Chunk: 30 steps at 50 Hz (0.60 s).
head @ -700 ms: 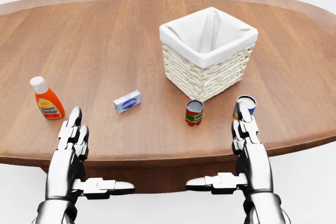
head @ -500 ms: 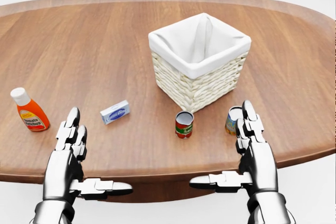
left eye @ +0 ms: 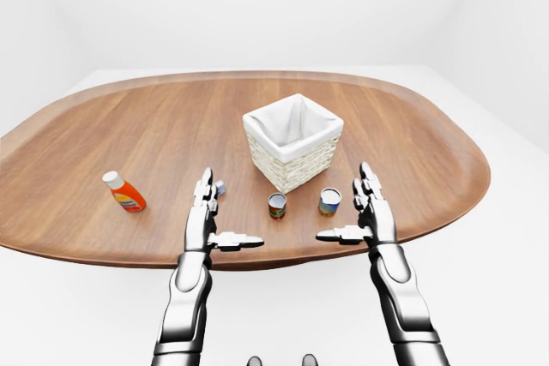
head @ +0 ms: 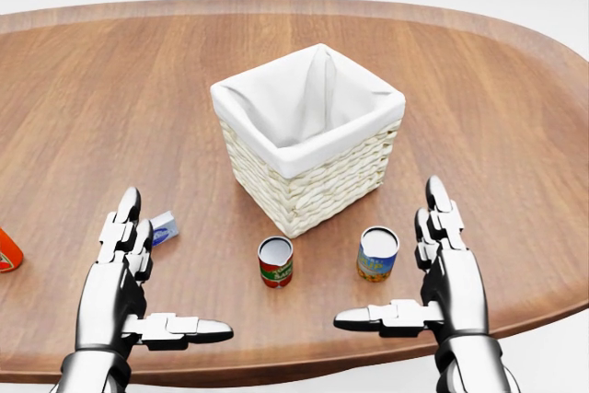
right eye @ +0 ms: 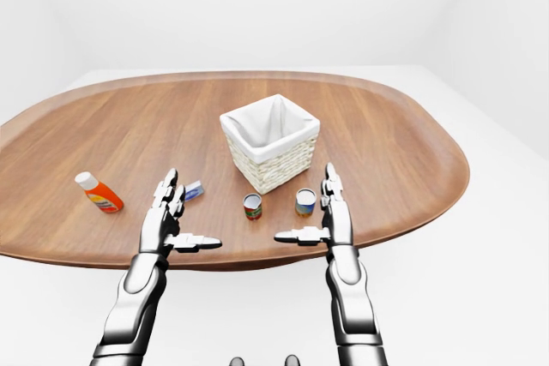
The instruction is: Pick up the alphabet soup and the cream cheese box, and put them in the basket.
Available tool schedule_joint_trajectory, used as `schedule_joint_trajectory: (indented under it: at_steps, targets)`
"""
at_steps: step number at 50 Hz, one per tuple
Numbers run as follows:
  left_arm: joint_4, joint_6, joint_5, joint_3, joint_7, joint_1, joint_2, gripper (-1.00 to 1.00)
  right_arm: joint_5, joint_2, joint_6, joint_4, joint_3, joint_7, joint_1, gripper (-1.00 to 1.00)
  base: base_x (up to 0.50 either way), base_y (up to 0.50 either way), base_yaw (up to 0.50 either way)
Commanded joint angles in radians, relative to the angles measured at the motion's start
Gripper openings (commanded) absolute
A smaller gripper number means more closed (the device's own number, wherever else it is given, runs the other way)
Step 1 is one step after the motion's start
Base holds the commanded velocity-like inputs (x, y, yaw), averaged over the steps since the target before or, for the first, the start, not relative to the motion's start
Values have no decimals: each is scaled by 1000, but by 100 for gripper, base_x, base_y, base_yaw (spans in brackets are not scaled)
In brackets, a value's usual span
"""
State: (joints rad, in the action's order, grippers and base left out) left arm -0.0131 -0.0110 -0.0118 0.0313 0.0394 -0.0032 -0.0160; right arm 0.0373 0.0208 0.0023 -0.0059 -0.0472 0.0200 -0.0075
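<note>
The alphabet soup can (head: 377, 253), blue and yellow with a pale lid, stands upright on the wooden table (head: 110, 89) just left of my right hand (head: 394, 262). That hand is open, fingers pointing up and thumb out to the left, not touching the can. The cream cheese box (head: 165, 226), small and blue-white, lies flat and is partly hidden behind the fingers (head: 129, 218) of my left hand (head: 175, 269), which is also open and empty. The woven basket (head: 317, 192) with a white liner stands above both cans, and nothing shows inside it.
A red tomato can (head: 275, 261) stands upright between my hands, below the basket. An orange sauce bottle (left eye: 125, 193) stands at the left of the table. The table's near edge (head: 304, 370) runs under my wrists.
The camera has moved closer and to the right: basket, cans and box slid down and left in the head view, and the bottle is nearly out. Both hands keep their open pose.
</note>
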Motion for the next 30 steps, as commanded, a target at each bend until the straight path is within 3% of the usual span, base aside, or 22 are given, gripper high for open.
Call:
schedule_joint_trajectory:
  at_steps: [1, 9, 10, 11, 14, 27, 28, 30]
  targets:
    - [1, 1, 1, 0, 0, 1, -1, 100, -20, 1, -18, 27, 5, 0, -4, 100, 0, 0, 0]
    - [-4, -4, 1, 1, 1, 0, -2, 100, -29, 0, -28, 7, 11, 9, 7, 100, 0, 0, 0]
    - [-3, -3, 1, 1, 1, -1, -2, 100, -34, -1, -20, 5, 11, 3, 7, 100, 50, 0, 0]
    - [13, 14, 0, 1, 1, -1, -2, 100, -38, -1, -23, 13, 11, 1, 4, 100, 50, 0, 0]
    - [15, 16, 1, 1, 1, -1, -2, 100, -44, -1, -38, 20, 15, 6, 6, 100, 50, 0, 0]
    - [15, 16, 2, 1, 1, -1, -2, 100, -42, 1, -57, 35, 4, 3, 2, 100, 50, 0, 0]
    - [1, 0, 4, 0, 2, 1, -1, 100, -42, 1, -58, 34, 4, 3, 3, 100, 50, 0, 0]
    - [-1, -3, 4, -1, 1, 1, 0, 100, -39, 1, -57, 32, 3, 4, 3, 100, 50, 0, 0]
